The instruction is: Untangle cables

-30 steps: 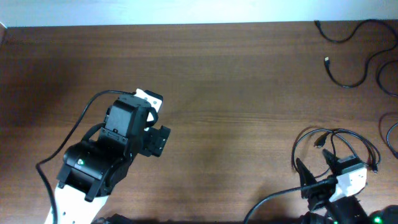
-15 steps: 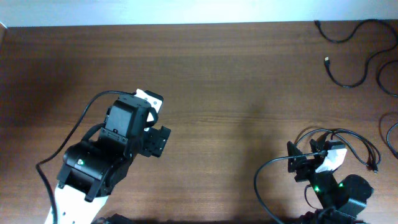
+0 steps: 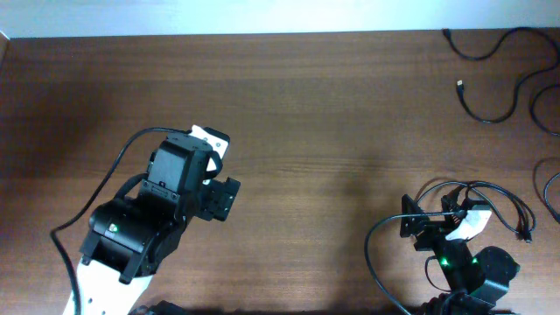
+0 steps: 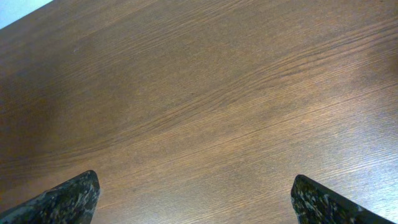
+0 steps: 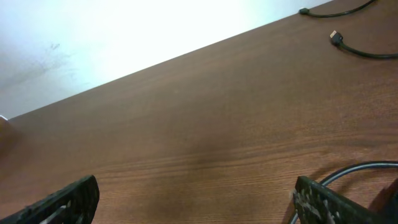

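Observation:
A small bundle of thin black cables [image 3: 494,208] lies at the lower right of the table. My right gripper [image 3: 428,220] is open and empty at the bundle's left edge, well above the wood. In the right wrist view one strand [image 5: 364,169] curves by the right finger of my right gripper [image 5: 196,200]. Loose cable strands [image 3: 490,83] lie at the far right corner and also show in the right wrist view [image 5: 367,53]. My left gripper [image 3: 220,198] is open and empty over bare wood, far from the cables; it shows wide open in the left wrist view [image 4: 198,200].
Another black strand [image 3: 549,194] loops at the table's right edge. A thicker black wire [image 3: 105,188] runs from the left arm's base. A pale wall [image 5: 124,31] borders the table's far edge.
The right arm has swung down and left, bringing its gripper over the left edge of the bundle, then nearly stopped. The left arm has not moved.

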Robot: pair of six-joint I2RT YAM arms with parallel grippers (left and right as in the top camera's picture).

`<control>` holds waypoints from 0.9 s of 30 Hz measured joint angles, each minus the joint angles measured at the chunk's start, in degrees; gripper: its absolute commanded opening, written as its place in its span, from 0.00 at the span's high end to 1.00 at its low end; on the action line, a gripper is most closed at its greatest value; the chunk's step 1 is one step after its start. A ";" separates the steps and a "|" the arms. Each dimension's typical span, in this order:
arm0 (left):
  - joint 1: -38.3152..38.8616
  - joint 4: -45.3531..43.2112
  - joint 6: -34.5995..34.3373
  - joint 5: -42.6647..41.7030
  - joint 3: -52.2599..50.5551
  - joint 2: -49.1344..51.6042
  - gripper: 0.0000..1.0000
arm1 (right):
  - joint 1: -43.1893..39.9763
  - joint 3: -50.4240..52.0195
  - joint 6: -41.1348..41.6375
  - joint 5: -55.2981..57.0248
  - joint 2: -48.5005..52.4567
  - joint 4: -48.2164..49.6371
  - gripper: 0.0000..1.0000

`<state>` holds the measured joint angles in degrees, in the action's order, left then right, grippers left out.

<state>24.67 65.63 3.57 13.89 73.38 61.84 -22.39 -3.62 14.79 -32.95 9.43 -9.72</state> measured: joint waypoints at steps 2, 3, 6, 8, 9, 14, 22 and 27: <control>0.00 0.00 0.00 0.00 0.00 0.00 0.01 | 0.00 0.00 0.02 -0.02 0.00 0.00 0.01; 0.00 0.00 0.00 0.00 0.00 0.00 0.01 | 0.00 0.00 0.07 0.00 0.00 0.00 0.01; 0.00 0.24 0.00 0.00 0.00 0.00 0.01 | 0.00 0.00 0.02 0.00 0.00 0.00 0.01; 0.00 2.40 0.00 0.00 0.00 0.00 0.01 | 0.00 0.00 0.04 -0.02 0.00 0.00 0.01; 0.00 3.34 0.00 0.02 0.00 0.00 0.01 | 0.00 0.00 0.00 0.00 0.00 0.00 0.01; 0.00 3.67 0.00 -0.66 -0.02 0.00 0.01 | 0.00 0.00 0.04 0.15 0.00 0.00 0.01; -2.78 -38.32 -0.22 -5.42 -21.03 -18.14 0.01 | 0.00 0.04 0.04 0.46 0.15 0.13 0.01; -7.61 -62.75 -0.20 -12.52 -43.39 -36.28 0.01 | 0.00 0.07 0.04 0.57 0.17 0.13 0.01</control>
<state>17.06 2.87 3.38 1.37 30.00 25.56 -22.39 -3.55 14.83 -32.38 9.61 -9.58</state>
